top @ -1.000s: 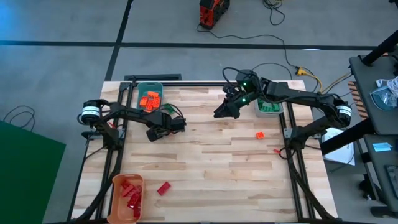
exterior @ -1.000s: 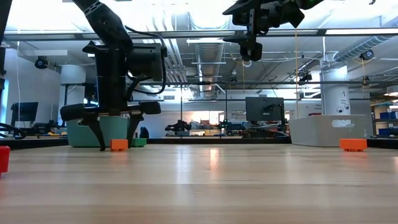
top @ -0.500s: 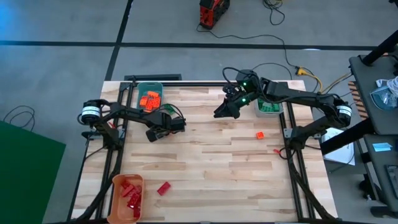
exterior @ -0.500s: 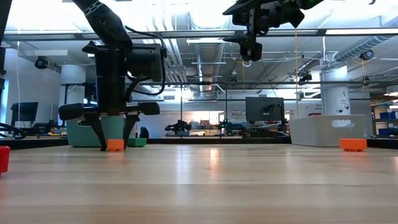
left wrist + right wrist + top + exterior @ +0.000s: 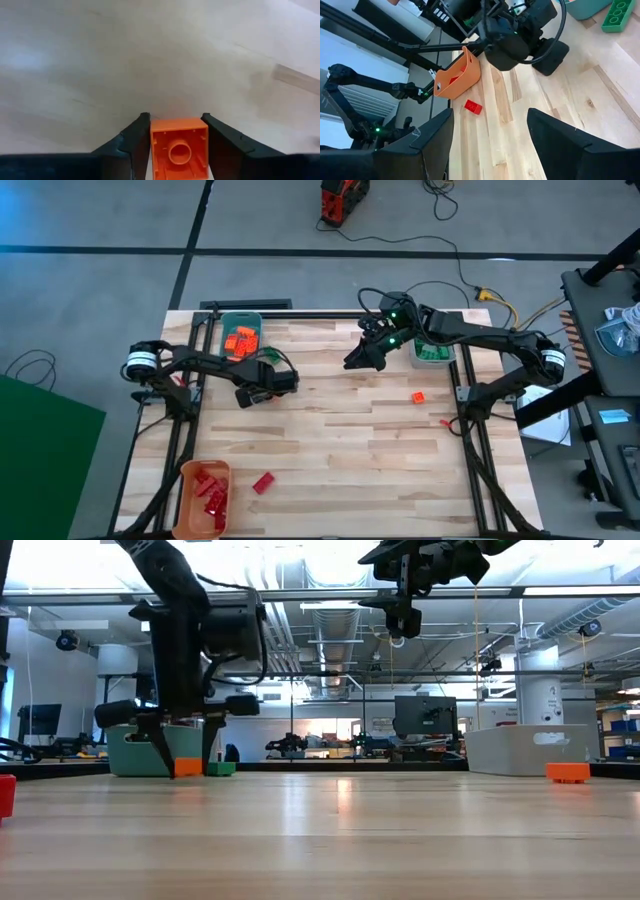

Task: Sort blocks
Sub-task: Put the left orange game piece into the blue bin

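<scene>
Left tool (image 5: 175,145) clamps an orange brick (image 5: 178,148) between both fingers, just above the table (image 5: 340,440), near the teal bin (image 5: 241,323) of orange bricks, its likely destination. Right tool (image 5: 352,362) hovers mid-table, fingers spread, empty, waiting.

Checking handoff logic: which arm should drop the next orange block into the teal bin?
Left. The left gripper is already shut on an orange block, lifted near the teal bin. The right gripper hangs open and empty mid-table, farther away.
</scene>
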Available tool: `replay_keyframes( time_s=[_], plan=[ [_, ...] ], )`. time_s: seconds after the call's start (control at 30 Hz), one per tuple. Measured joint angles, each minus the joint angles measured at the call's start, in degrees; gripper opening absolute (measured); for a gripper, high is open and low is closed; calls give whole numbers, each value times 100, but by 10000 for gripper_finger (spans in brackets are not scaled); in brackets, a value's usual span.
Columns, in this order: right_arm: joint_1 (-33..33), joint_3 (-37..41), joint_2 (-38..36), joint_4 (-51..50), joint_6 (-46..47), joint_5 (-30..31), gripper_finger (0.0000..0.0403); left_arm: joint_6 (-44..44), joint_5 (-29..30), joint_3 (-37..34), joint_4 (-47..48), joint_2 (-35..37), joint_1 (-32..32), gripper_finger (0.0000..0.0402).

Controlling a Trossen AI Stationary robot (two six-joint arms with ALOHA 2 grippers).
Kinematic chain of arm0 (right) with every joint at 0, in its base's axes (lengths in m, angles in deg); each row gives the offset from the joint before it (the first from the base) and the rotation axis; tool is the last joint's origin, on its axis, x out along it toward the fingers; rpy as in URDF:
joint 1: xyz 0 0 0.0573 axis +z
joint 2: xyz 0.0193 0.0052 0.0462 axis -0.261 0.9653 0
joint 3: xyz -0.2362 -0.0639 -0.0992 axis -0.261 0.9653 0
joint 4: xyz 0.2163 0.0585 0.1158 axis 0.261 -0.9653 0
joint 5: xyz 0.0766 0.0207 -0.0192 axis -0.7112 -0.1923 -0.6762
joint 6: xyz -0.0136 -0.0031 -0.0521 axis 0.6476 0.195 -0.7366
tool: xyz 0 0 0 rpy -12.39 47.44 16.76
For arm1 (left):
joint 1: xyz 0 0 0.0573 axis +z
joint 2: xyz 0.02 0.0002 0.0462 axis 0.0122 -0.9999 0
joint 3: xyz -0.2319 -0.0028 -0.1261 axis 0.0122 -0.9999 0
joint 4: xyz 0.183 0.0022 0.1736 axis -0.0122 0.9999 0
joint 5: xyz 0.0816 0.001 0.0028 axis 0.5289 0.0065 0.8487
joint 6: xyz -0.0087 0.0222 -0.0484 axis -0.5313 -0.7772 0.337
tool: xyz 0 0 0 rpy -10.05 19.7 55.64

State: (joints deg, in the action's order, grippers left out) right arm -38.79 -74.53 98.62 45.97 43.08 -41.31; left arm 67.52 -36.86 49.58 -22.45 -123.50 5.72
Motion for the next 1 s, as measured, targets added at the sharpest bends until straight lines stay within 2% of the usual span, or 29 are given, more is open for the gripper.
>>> replay_keyframes(
  time_s=[0.2,0.53,0.73,0.9,1.0],
  plan=[
    [0,0,0,35,-5,57,251,-191,44,1,39,343,-39,117],
    [0,0,-2,36,-11,59,242,-371,70,103,249,504,-49,122],
    [0,0,-2,37,-6,59,250,-1066,118,854,910,510,-48,122],
    [0,0,-2,36,-2,58,247,-1648,392,1574,1997,510,41,123],
    [0,0,-2,37,2,59,243,-2272,568,1948,2609,510,305,123]
  ],
)
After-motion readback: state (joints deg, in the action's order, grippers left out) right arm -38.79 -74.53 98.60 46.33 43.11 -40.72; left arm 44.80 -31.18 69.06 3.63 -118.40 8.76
